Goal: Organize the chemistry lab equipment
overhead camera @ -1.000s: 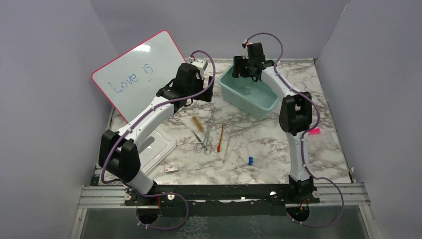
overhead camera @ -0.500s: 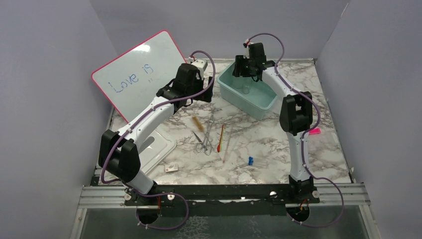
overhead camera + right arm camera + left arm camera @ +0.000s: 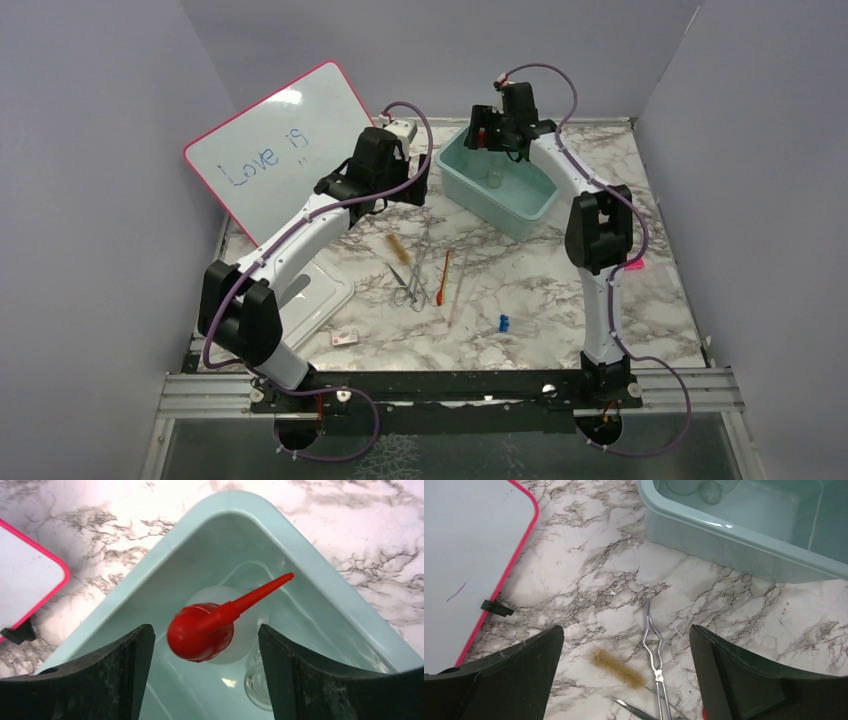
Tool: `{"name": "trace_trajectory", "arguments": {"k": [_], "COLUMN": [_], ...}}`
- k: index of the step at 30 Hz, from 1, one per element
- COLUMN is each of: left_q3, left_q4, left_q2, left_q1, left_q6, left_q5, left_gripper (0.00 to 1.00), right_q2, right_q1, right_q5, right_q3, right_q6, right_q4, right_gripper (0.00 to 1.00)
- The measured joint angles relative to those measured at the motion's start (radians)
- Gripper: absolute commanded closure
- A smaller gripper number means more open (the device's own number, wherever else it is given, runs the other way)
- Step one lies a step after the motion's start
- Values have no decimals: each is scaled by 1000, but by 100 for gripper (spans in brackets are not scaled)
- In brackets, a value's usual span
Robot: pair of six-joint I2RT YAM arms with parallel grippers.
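Squeeze bottle (image 3: 200,633) with the red nozzle cap stands in a corner of the teal bin (image 3: 292,536), not gripped.
My right gripper (image 3: 486,137) hangs over the bottle, fingers spread wide on either side of the cap and clear of it. My left gripper (image 3: 626,632) is also spread and empty, hovering just left of the bin, where the brush (image 3: 618,669), forceps (image 3: 654,650) and red stick (image 3: 442,280) lie outside it.
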Motion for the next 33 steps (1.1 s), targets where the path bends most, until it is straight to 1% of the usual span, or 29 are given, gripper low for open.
{"name": "trace_trajectory", "arguments": {"k": [4,7,12,15,17,20,25,33], "left_q3": [0,0,0,-16,-34,-68,-148,-302], "left_q4": [0,0,0,2,5,24,66,112], "left_q2": [0,0,-3,-26,-49,-86,-153,-270], "left_q1": [0,0,0,0,0,0,0,0], "left_q6": [-3,-7,-29,-47,-59,-77,-105,-162], "left_q5": [0,0,1,16,32,61,112,180], "left_gripper": [1,1,1,2,2,2,3,5], "right_q2": [-61,-115,-213,-293,-360,-496,-739,-1002], "right_q1": [0,0,0,0,0,0,0,0], "right_q5": [14,35,106,151,180,214,221,221], "right_q3": [-1,-1,-10,-55,-112,-249,-478,-771], "right_q6": [-6,-11,-10,9,31,69,125,264], "right_q4": [0,-3,-53,-103,-138,-195,-307,-460], "right_gripper": [17,18,26,29,30,30,30,29]}}
